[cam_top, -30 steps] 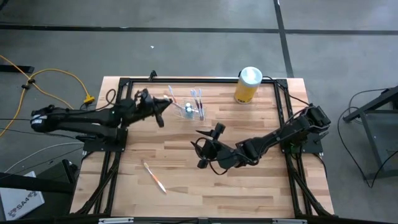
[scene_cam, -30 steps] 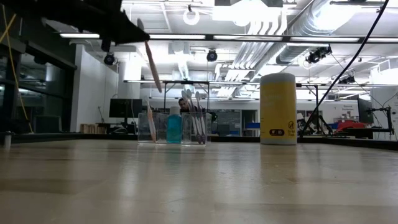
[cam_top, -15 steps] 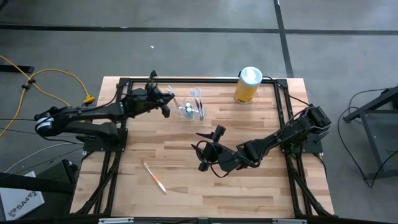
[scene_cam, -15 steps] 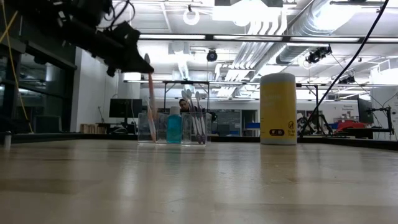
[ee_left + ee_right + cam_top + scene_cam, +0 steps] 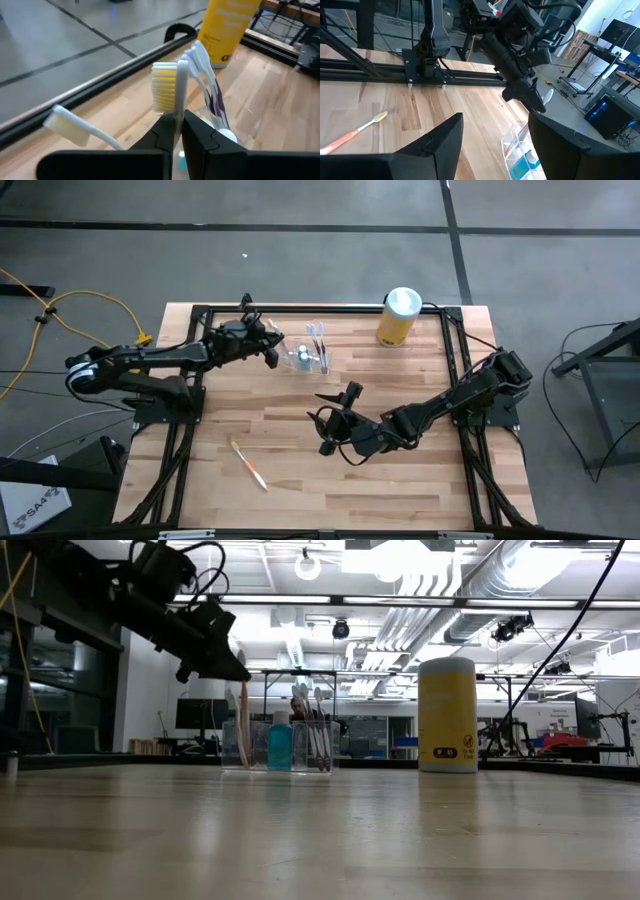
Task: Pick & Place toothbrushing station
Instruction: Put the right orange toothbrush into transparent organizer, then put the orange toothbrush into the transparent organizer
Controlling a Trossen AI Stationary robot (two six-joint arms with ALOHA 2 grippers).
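The toothbrushing station [image 5: 305, 358] [image 5: 290, 746] is a clear holder on the far middle of the table, with a blue bottle [image 5: 280, 743] and several toothbrushes standing in it. My left gripper [image 5: 270, 350] [image 5: 232, 665] [image 5: 178, 122] is over its left end, shut on a toothbrush with yellow bristles [image 5: 163, 87]. My right gripper [image 5: 335, 420] [image 5: 492, 145] waits open near the table's middle, holding nothing. My left gripper pinches the toothbrush's white neck [image 5: 179, 107], just below the yellow bristle head, between its two fingers. They come nearly level from the table's left and lie across the brush. The brush stands almost upright, head up; its orange handle [image 5: 243, 730] reaches down inside the station's left end.
A yellow canister with a white lid [image 5: 399, 317] [image 5: 446, 715] stands at the far right. Another orange toothbrush [image 5: 248, 466] [image 5: 352, 132] lies on the near left of the table. A black frame rail [image 5: 300, 309] runs along the far edge.
My left gripper has swung toward the far edge and the station and has come down. The toothbrush, which hung tilted above the holder, now stands almost upright with its lower end lowered into the station's left end. The fingers have stayed shut on it.
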